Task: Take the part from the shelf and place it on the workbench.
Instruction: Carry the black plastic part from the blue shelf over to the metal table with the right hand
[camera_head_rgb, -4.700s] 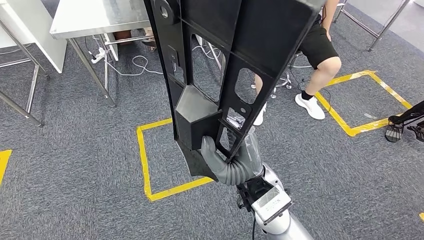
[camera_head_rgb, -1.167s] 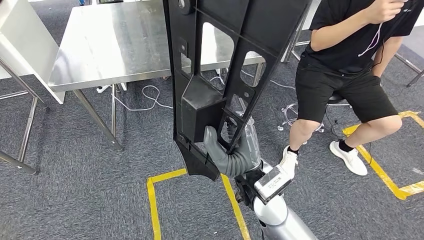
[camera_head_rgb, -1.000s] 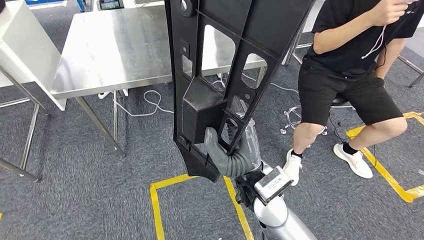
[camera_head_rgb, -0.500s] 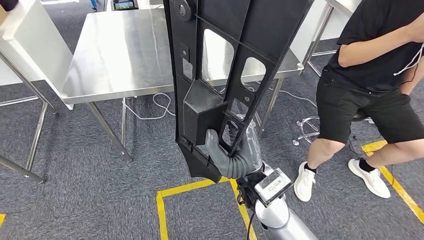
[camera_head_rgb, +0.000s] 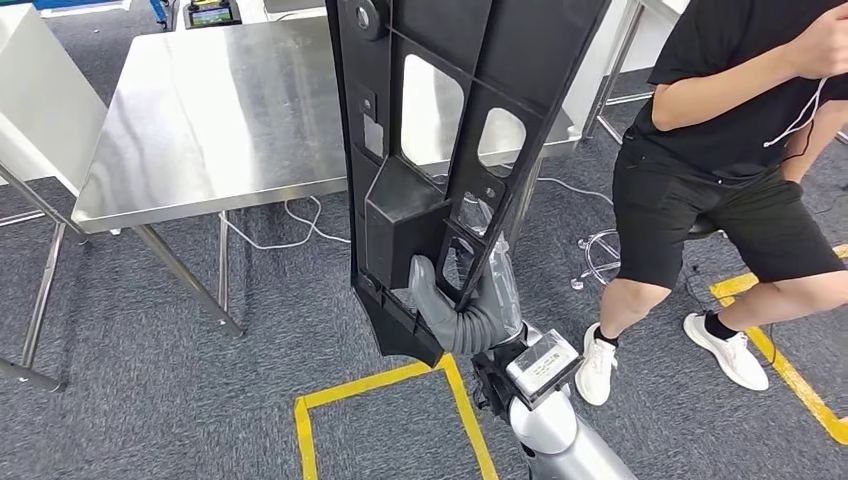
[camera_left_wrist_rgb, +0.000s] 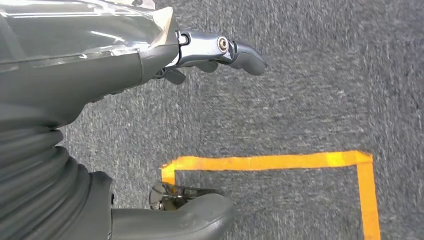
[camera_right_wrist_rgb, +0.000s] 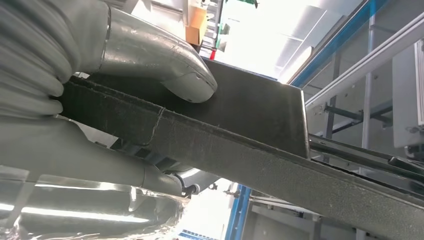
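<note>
Right thumb (camera_right_wrist_rgb: 190, 82) presses one face of the black part (camera_head_rgb: 450, 140); the fingers (camera_right_wrist_rgb: 125, 172) wrap the opposite face, so the right hand (camera_head_rgb: 455, 310) grips the part near its lower end. The part stands upright and tall in the head view, lifted clear of the floor, in front of the steel workbench (camera_head_rgb: 240, 110). Left hand (camera_left_wrist_rgb: 125, 120) holds nothing, fingers apart, above grey carpet (camera_left_wrist_rgb: 300, 90) with yellow tape (camera_left_wrist_rgb: 280, 161). A person (camera_head_rgb: 720, 150) in black sits beside the workbench.
</note>
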